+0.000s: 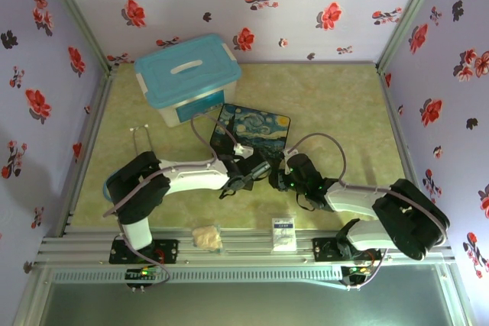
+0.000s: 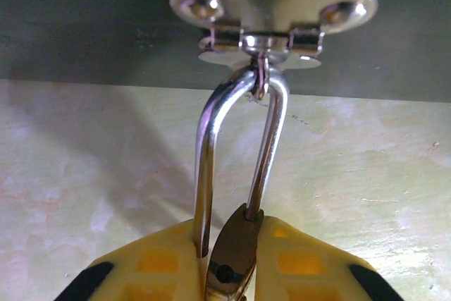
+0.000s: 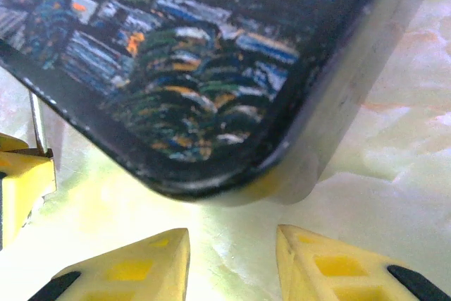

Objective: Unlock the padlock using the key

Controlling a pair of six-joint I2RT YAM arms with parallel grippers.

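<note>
Overhead, both arms reach in to the near edge of the Starry Night box (image 1: 252,129), which lies at the middle of the pale green desk (image 1: 344,112). From the left wrist, the left gripper (image 2: 231,230) has its yellow jaws closed on the brass body of the padlock (image 2: 236,252), pinching it from both sides. The thin silver shackle (image 2: 206,167) rises from that body and loops through the small ring of a shiny metal hasp (image 2: 275,1) on the dark box edge above. The lock is already open but still hangs hooked to the box, just over the desk. This grip seems meant to steady the lock so that it cannot swing. From the right wrist, the right gripper (image 3: 232,234) has its jaws spread apart with nothing between them. It sits low over the desk, just beside a rounded corner of the box. Where the key lies I cannot tell; fetching it no longer looks needed.
</note>
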